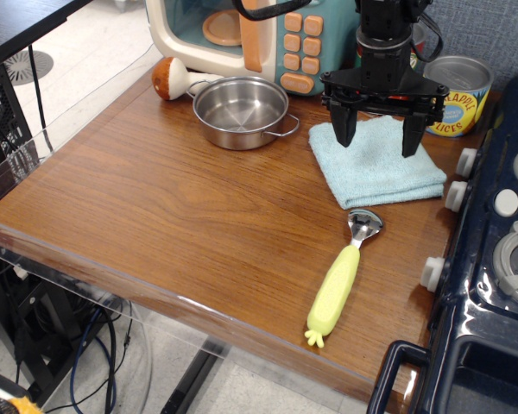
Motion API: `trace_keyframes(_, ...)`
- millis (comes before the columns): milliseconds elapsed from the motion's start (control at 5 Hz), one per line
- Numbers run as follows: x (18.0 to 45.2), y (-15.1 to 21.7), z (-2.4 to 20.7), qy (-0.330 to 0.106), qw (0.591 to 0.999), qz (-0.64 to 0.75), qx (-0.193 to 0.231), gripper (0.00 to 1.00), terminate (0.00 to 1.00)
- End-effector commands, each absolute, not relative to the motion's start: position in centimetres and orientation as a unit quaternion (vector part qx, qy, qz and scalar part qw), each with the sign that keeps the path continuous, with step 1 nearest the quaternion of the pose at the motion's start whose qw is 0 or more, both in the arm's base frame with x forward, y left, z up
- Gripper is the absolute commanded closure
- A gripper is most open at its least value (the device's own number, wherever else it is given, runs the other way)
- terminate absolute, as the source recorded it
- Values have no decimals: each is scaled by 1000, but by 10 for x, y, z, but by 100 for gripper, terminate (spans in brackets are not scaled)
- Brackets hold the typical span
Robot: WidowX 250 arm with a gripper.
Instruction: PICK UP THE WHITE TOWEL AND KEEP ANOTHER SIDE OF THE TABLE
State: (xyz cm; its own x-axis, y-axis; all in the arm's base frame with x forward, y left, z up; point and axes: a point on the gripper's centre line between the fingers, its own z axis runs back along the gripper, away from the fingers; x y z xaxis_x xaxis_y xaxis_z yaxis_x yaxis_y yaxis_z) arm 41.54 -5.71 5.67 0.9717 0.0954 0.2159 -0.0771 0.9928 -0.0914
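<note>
The white towel (375, 166) is a pale light-blue folded terry cloth lying flat on the brown wood-grain table (155, 216), at the back right next to the dark blue toy stove. My gripper (378, 141) is black, open and empty, with its two fingers pointing down over the far part of the towel. One fingertip (345, 134) is above the towel's left far edge, the other above its right far part. I cannot tell whether the tips touch the cloth.
A steel pot (240, 110) stands left of the towel. A yellow-handled utensil (337, 286) lies in front of it. A toy microwave (259, 34), a wooden mushroom (171, 78) and a pineapple can (456, 93) line the back. The toy stove (492, 259) fills the right side.
</note>
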Motion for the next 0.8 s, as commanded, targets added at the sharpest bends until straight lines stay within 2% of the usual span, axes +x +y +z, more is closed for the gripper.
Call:
trace_keyframes(0, 432, -52, 37, -109, 993, 43, -28, 0, 0)
trace_keyframes(600, 410, -37, 27, -115, 991, 69, -17, 0, 0)
